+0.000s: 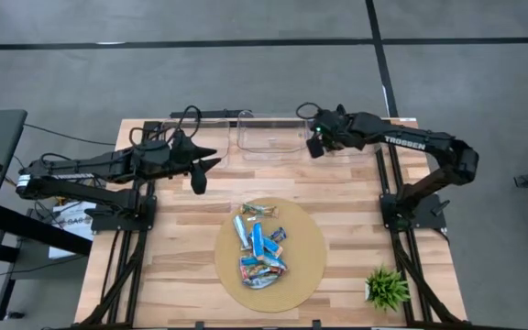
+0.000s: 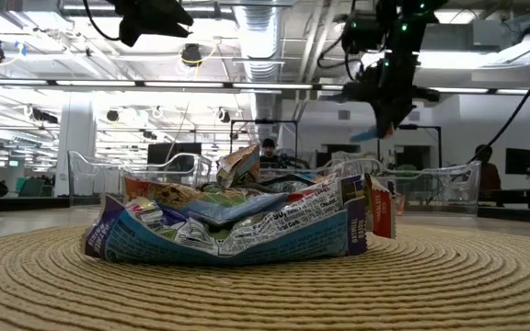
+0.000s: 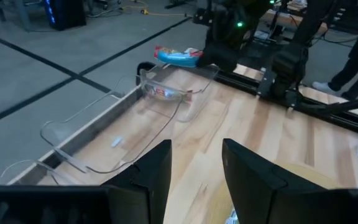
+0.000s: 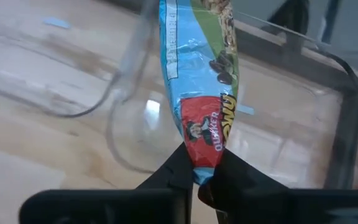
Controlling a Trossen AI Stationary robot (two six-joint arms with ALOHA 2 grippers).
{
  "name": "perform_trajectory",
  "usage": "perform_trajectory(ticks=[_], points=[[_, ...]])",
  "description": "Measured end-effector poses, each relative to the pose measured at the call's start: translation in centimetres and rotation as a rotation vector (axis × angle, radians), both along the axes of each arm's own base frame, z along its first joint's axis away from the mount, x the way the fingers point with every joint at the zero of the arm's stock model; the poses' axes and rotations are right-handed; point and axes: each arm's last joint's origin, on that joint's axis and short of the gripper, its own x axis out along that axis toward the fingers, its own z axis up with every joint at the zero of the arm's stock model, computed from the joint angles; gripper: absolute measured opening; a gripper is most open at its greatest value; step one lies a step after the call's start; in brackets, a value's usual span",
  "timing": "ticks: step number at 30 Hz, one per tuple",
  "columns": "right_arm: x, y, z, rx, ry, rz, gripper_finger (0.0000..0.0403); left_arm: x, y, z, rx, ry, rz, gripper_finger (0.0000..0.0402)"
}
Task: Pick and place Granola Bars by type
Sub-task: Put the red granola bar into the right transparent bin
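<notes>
The granola bars [image 1: 260, 246] lie heaped on a round tan mat [image 1: 310, 266] at the middle of the table; the low view shows the heap [image 2: 237, 225] close up, blue-white wrappers on top. My right gripper [image 1: 313, 147] is at the far edge, shut on one blue-green bar [image 4: 197, 81] above the clear bins [image 1: 269, 137]. The low view shows this gripper [image 2: 386, 118] high up with the bar [image 2: 366, 135] below it. My left gripper [image 1: 200, 176] hovers open over the near edge of the leftmost bin and the bare wood just in front of it, touching nothing; its fingers [image 3: 157, 171] stand apart. My right gripper [image 4: 202, 173] pinches the bar by its red-printed end [image 4: 205, 146] between the two fingers. The rest of the wrapper sticks out beyond the fingertips. The bar is lifted clear, above the rim of a clear bin [image 4: 124, 106], and is seen from the left wrist as bar [image 3: 178, 56].
Clear bins stand in a row along the far edge [image 3: 104, 146]. A small green plant [image 1: 388, 287] sits at the near right corner. Bare wood lies between mat and bins. People and desks show in the room beyond the table.
</notes>
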Motion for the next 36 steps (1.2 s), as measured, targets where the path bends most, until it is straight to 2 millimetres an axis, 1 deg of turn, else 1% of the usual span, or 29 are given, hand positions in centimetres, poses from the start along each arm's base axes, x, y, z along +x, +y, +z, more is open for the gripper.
perform_trajectory(ticks=[5, 12, 15, 17, 21, 24, 26, 31, 36], points=[[0.1, -0.8, -0.7, 0.011, 0.019, -0.025, 0.0043, 0.0, 0.0, 0.0, 0.008, 0.004, -0.01, 0.0135], [0.2, -0.8, -0.8, 0.015, 0.016, -0.019, 0.0071, 0.0, 0.0, -0.1, 0.007, 0.017, -0.01, 0.0135], [0.4, -0.7, -0.8, 0.052, -0.015, -0.002, 0.0085, 0.0, 0.0, -0.2, 0.007, 0.021, -0.01, 0.0135], [0.9, -0.5, -0.8, 0.07, -0.058, 0.042, 0.0092, 0.0, 0.0, -0.2, 0.005, 0.021, -0.012, 0.0135], [2.6, 0.5, -0.4, 0.1, -0.169, 0.225, 0.0098, 0.0, -0.1, -0.2, -0.01, 0.018, -0.045, 0.0135], [3.9, 1.9, -0.1, 0.138, -0.26, 0.368, 0.0099, 0.0, -0.3, -0.2, -0.028, 0.016, -0.096, 0.0135], [4.7, 3.3, 0.0, 0.175, -0.304, 0.459, 0.0099, 0.1, -0.4, -0.2, -0.047, 0.015, -0.143, 0.0135], [6.1, 7.8, 0.1, 0.268, -0.336, 0.65, 0.0099, 0.0, -0.8, -0.7, -0.135, 0.054, -0.265, 0.0135], [6.6, 12.8, 0.1, 0.314, -0.323, 0.812, 0.0099, -0.2, -1.3, -1.2, -0.229, 0.103, -0.358, 0.0135]])
